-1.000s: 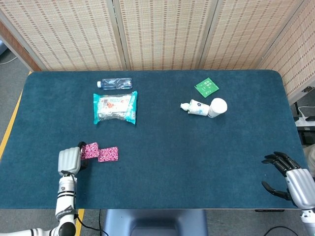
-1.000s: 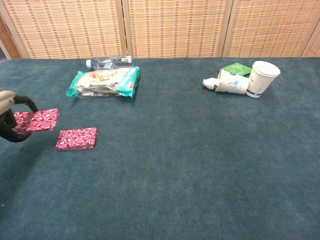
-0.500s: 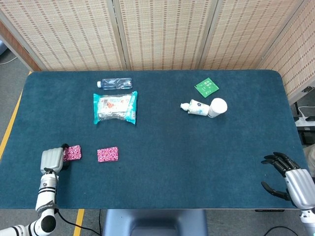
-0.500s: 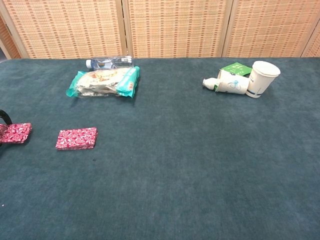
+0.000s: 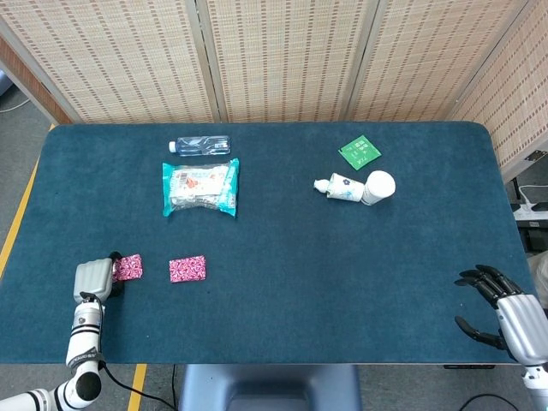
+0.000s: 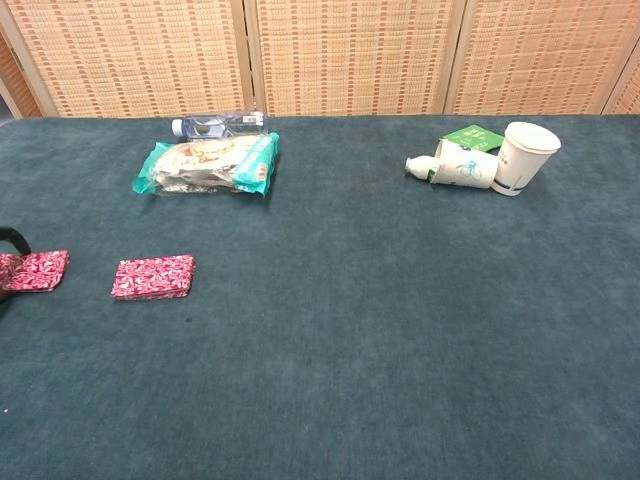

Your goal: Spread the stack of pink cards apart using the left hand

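Two pink patterned cards lie apart on the dark blue table. One pink card [image 5: 187, 269] [image 6: 152, 277] lies alone, free of any hand. The other pink card [image 5: 128, 267] [image 6: 36, 271] sits further left, with my left hand [image 5: 94, 279] at its left edge; only a dark finger [image 6: 10, 240] shows at the chest view's left border. I cannot tell whether the hand still pinches the card or only touches it. My right hand [image 5: 501, 310] hangs off the table's near right corner with its fingers spread, holding nothing.
A snack packet [image 5: 200, 187] and a clear water bottle [image 5: 199, 145] lie at the back left. At the back right are a green card [image 5: 360, 151], a tipped paper cup [image 5: 339, 187] and an upright white cup [image 5: 379, 186].
My left hand carried one pink card leftward away from the other, and lowered it to the table. Over the last half second it barely shifted. The right hand stayed still.
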`<action>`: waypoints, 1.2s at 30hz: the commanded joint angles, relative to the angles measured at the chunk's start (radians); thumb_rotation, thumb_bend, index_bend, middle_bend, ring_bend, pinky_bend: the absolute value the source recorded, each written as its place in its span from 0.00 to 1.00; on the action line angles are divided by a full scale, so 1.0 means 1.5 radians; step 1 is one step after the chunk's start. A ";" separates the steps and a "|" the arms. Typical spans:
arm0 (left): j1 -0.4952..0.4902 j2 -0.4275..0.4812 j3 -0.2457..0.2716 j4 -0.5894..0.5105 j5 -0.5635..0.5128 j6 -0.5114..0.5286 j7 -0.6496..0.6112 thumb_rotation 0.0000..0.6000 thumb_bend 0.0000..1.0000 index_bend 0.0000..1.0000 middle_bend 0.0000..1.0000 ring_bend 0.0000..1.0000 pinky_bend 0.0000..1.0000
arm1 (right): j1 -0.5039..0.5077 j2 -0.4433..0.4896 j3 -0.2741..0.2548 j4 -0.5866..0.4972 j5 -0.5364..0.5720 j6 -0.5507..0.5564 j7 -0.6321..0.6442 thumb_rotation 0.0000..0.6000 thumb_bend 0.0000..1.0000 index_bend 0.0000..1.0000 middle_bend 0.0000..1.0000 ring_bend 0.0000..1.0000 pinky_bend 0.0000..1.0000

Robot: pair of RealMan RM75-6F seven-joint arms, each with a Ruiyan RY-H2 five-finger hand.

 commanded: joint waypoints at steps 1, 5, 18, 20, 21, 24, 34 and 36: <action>0.004 0.013 0.000 -0.031 0.006 0.017 0.006 1.00 0.37 0.16 1.00 1.00 1.00 | 0.000 0.000 0.000 0.000 0.000 0.000 0.000 1.00 0.13 0.34 0.25 0.16 0.32; 0.007 0.024 0.003 -0.062 0.011 0.032 0.015 1.00 0.37 0.13 1.00 1.00 1.00 | 0.000 -0.001 -0.001 0.001 -0.002 0.001 0.000 1.00 0.13 0.34 0.25 0.16 0.32; -0.017 0.021 -0.011 -0.181 0.036 0.069 0.050 1.00 0.36 0.10 1.00 1.00 1.00 | 0.005 0.002 -0.004 -0.002 -0.003 -0.010 0.000 1.00 0.13 0.35 0.25 0.16 0.32; -0.026 0.002 -0.018 -0.187 0.028 0.071 0.059 1.00 0.35 0.10 1.00 1.00 1.00 | 0.005 0.003 -0.003 -0.002 -0.003 -0.008 0.003 1.00 0.13 0.35 0.25 0.16 0.32; -0.030 -0.005 -0.020 -0.188 0.024 0.070 0.062 1.00 0.35 0.10 1.00 1.00 1.00 | 0.005 0.003 -0.003 -0.002 -0.003 -0.008 0.005 1.00 0.13 0.35 0.25 0.16 0.32; -0.044 -0.030 -0.021 -0.183 0.010 0.070 0.080 1.00 0.35 0.10 1.00 1.00 1.00 | 0.005 0.004 -0.002 -0.002 -0.002 -0.007 0.010 1.00 0.13 0.35 0.25 0.16 0.32; -0.065 -0.068 -0.028 -0.182 -0.033 0.065 0.103 1.00 0.35 0.17 1.00 1.00 1.00 | 0.006 0.005 -0.002 -0.001 -0.002 -0.007 0.013 1.00 0.13 0.35 0.25 0.16 0.32; -0.071 -0.076 -0.030 -0.190 -0.037 0.069 0.110 1.00 0.35 0.17 1.00 1.00 1.00 | 0.007 0.005 -0.002 -0.002 -0.002 -0.008 0.012 1.00 0.13 0.35 0.25 0.16 0.32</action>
